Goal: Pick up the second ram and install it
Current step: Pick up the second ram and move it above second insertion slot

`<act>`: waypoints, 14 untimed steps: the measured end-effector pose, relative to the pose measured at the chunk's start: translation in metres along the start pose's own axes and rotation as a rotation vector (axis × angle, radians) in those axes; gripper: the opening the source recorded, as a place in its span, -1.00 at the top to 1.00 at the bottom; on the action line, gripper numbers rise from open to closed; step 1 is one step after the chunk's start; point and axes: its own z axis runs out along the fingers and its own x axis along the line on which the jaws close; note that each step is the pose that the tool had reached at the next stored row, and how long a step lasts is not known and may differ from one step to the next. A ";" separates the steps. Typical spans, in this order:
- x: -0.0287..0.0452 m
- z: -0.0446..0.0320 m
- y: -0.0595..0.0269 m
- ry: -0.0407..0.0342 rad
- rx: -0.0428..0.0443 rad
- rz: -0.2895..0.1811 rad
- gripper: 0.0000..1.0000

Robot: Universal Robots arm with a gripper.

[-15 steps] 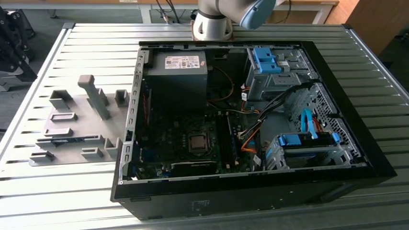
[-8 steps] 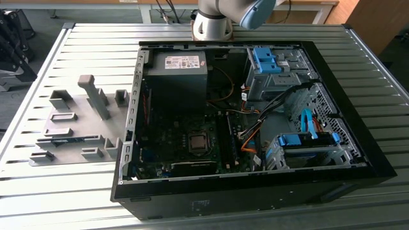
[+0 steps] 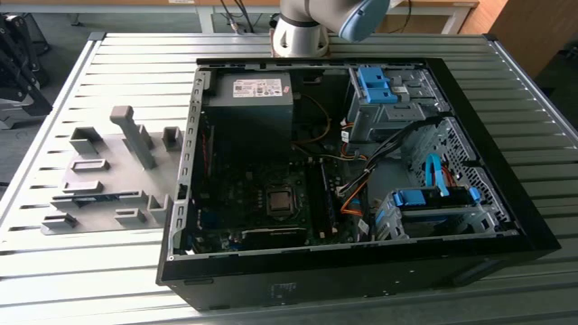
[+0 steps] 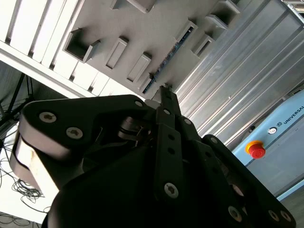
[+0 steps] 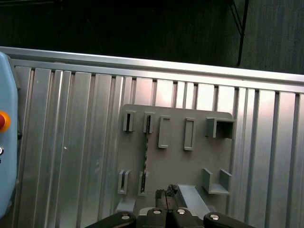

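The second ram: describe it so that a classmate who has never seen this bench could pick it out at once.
On the slatted table, find the grey fixture plate at the exterior view's left of the open computer case. The second ram stands on edge there, held between slotted blocks. It is the only thin blue-green strip among plain grey plastic.
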 end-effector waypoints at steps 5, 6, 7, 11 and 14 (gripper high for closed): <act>0.0000 0.0000 0.0000 0.0000 0.0000 -0.001 0.79; 0.0000 0.0000 0.0000 0.0000 0.0000 -0.003 0.79; 0.0000 0.0000 0.0000 0.0001 -0.0002 -0.015 0.79; 0.0000 0.0006 0.0000 0.0006 -0.0009 -0.088 0.79; 0.0004 0.0034 0.0001 0.0006 -0.0008 -0.100 0.79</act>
